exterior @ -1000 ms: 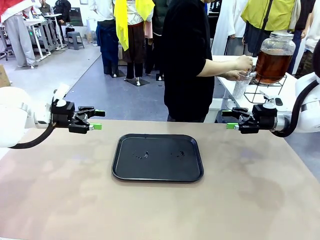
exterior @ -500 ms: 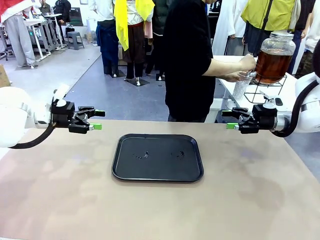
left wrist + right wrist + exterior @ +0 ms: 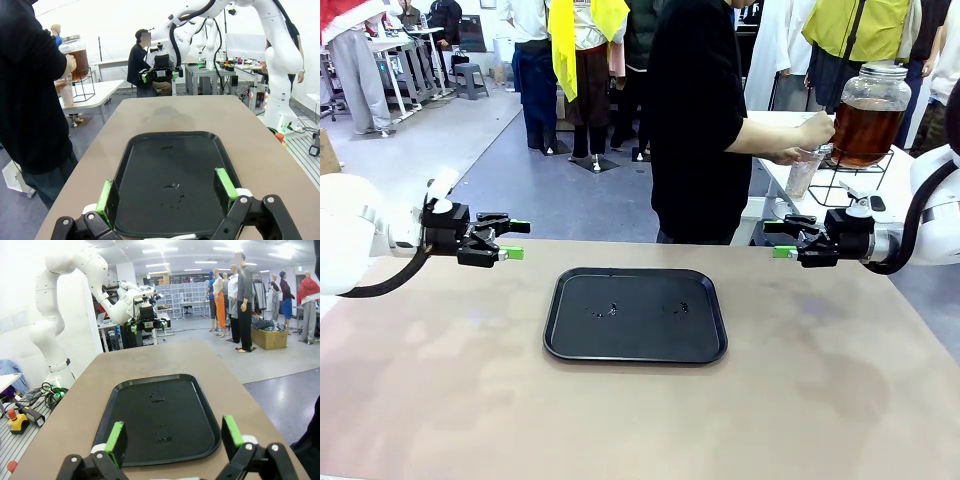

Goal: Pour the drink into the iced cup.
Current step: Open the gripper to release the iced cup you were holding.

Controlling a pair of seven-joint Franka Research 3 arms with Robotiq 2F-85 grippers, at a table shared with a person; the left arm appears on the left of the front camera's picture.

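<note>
Hovering with jaws wide and nothing between them, the left gripper (image 3: 516, 240) sits above the left side of the table (image 3: 440, 400), and the right gripper (image 3: 780, 240) mirrors it on the right, equally open and empty. Between them lies a black tray (image 3: 635, 315), bare but for a few dark specks or drops. The step in hand belongs, as I judge it, to the person (image 3: 695, 120) standing at a side table beyond the far right edge: one hand (image 3: 813, 127) is at the spigot of the big glass jar (image 3: 868, 112) of amber drink (image 3: 864, 132), the other holds a clear cup (image 3: 802, 173) beneath it. Doing it well likely means keeping the cup steady under the spout, shutting off before the rim, and both arms holding clear until the cup comes over.
</note>
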